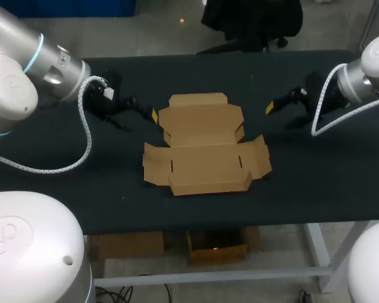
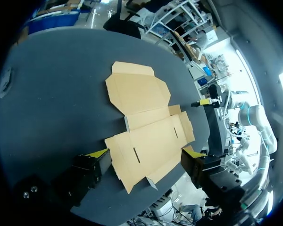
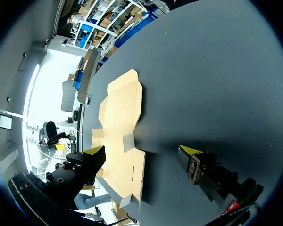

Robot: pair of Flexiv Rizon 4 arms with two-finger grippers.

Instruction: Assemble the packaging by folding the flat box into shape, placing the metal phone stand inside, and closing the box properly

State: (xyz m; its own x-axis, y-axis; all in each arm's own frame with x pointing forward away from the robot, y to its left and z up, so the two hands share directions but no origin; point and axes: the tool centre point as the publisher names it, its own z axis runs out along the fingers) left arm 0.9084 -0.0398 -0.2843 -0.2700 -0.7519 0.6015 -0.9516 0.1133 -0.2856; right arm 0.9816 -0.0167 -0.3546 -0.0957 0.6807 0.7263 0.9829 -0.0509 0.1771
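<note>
While the flat box (image 1: 205, 148) lies unfolded on the table (image 1: 316, 189), log your left gripper (image 2: 145, 153) first. It sits off the box's left flank, level with the far lid panel. Its jaws are wide apart and hold nothing, and one yellow tip is just beside the lid's left edge, though you cannot tell whether it touches.

Box: one piece of brown card, the main panels flat on the cloth, some small flaps tilted up. The narrower lid panel is on the far side and the wider base panel, with side flaps and two slots, on the near side. The base panel's long axis runs side to side, from one gripper toward the other.

Your right gripper (image 3: 144, 150) is off the box's right flank, also level with the lid panel. Its jaws are apart and empty, with bare cloth between its tip and the card.

Judgement: your left arm is nearer, so the first fold likely starts there. Some small flaps are already partly raised. A grey metal piece, likely the phone stand, shows at the far left edge of the left wrist view.
</note>
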